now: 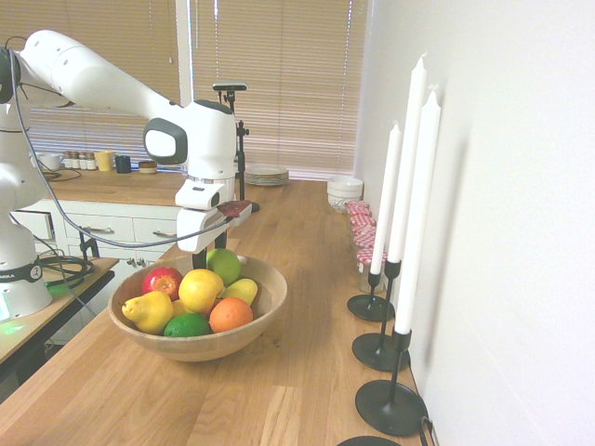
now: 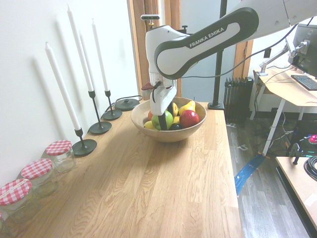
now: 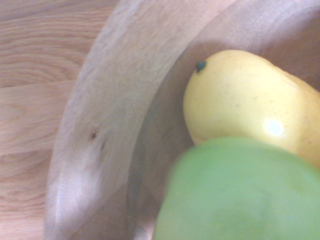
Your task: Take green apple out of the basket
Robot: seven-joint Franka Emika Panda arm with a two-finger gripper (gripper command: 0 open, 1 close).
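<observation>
The green apple (image 1: 224,265) (image 2: 158,119) lies at the back of the basket (image 1: 266,314) (image 2: 168,135), a wide wooden bowl of fruit on the wooden counter. My gripper (image 1: 216,253) (image 2: 166,116) reaches straight down into the basket. Its dark fingers stand on either side of the green apple, open, and the apple still rests among the other fruit. The wrist view shows the green apple (image 3: 235,195) blurred and very close. Beside it are a yellow fruit (image 3: 245,107) and the basket wall (image 3: 100,125).
Also in the basket are a yellow apple (image 1: 200,290), a red apple (image 1: 162,279), an orange (image 1: 230,314), a dark green lime (image 1: 187,325) and a yellow pear (image 1: 149,311). Tall white candles in black holders (image 1: 381,279) line the wall. Jars with red checked lids (image 2: 59,153) stand further along.
</observation>
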